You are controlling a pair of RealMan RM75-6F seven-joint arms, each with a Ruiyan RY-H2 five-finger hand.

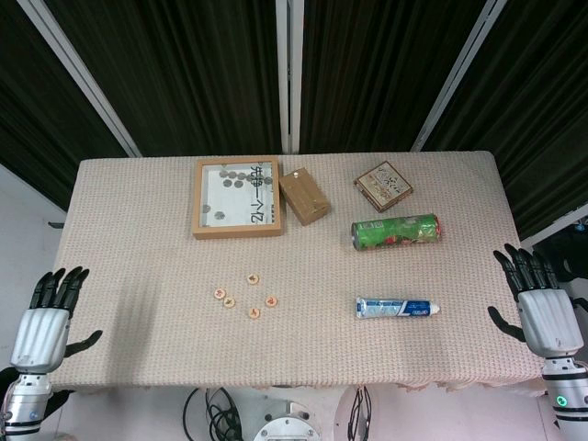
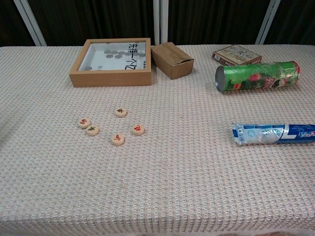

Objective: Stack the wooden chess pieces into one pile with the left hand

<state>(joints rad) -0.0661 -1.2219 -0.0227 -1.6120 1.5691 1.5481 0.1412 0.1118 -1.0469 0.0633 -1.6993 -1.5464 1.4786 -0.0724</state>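
Several round wooden chess pieces [image 1: 246, 295] [image 2: 112, 127] lie loose and flat on the beige tablecloth, spread apart in a small cluster left of centre, none on top of another. My left hand [image 1: 48, 318] hovers at the table's front left corner, fingers spread and holding nothing, well left of the pieces. At the front right edge my right hand [image 1: 539, 302] is likewise spread and holds nothing. Neither hand shows in the chest view.
A wooden framed tray [image 1: 237, 197] [image 2: 112, 61] stands at the back, with a brown cardboard box [image 1: 304, 195] [image 2: 172, 59] beside it. On the right lie a small patterned box [image 1: 382, 186] [image 2: 236, 55], a green can [image 1: 396, 231] [image 2: 257, 76] on its side and a toothpaste tube [image 1: 397, 308] [image 2: 274, 133].
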